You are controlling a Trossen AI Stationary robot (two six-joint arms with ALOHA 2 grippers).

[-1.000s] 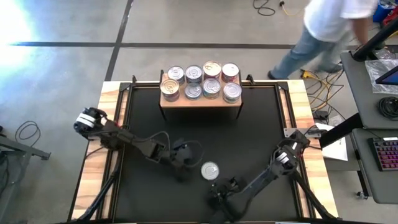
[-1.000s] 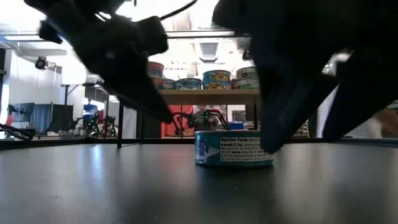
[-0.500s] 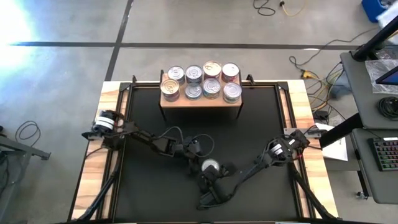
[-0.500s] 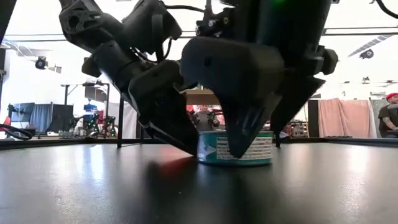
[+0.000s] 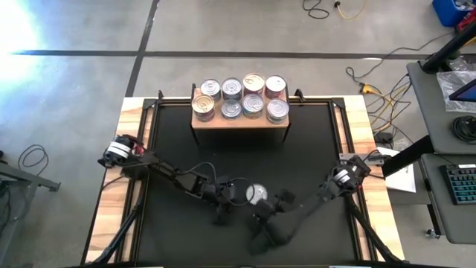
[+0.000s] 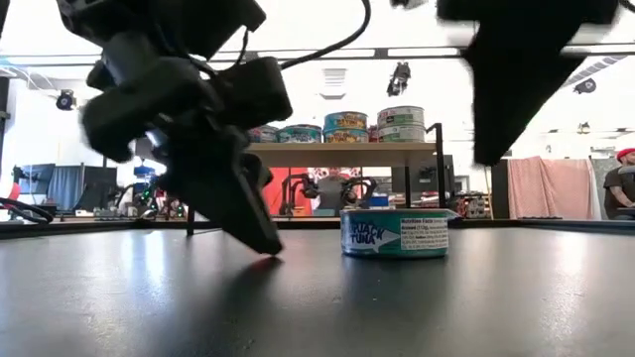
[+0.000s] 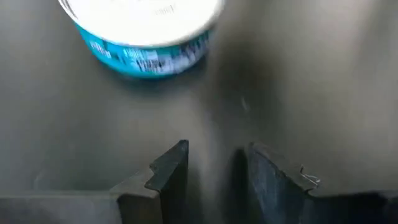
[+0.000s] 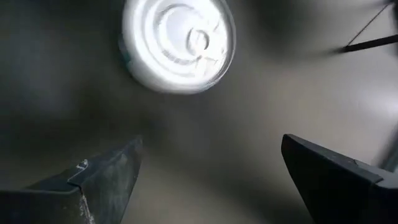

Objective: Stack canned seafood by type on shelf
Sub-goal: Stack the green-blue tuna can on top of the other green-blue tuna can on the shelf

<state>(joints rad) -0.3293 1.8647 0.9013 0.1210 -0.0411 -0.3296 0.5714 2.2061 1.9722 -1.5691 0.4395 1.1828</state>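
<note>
**One loose tin on the mat between two empty grippers**

High view: a single silver-lidded can (image 5: pixel 256 194) lies on the black mat (image 5: pixel 312 149), well apart from the shelf (image 5: pixel 239 119) at the far edge, where eight tins (image 5: pixel 242 97) stand in two rows. The left gripper (image 5: pixel 225 195) sits just beside the can on one side, the right gripper (image 5: pixel 269 216) near it on the other.

Low view: the can (image 6: pixel 395 233), with a teal tuna label, stands upright on the mat. The left gripper (image 6: pixel 248 218) has a fingertip down at the mat beside it, not touching the can. The right gripper hangs above, blurred. The shelf (image 6: pixel 332 151) shows behind with its tins on top.

Left wrist view: the fingers (image 7: pixel 168 174) stand a narrow gap apart with nothing between them; the can (image 7: pixel 144 31) lies ahead.

Right wrist view: the fingers (image 8: pixel 106 177) are spread wide and hold nothing; the can's lid (image 8: pixel 178 42) shows beyond them.
</note>
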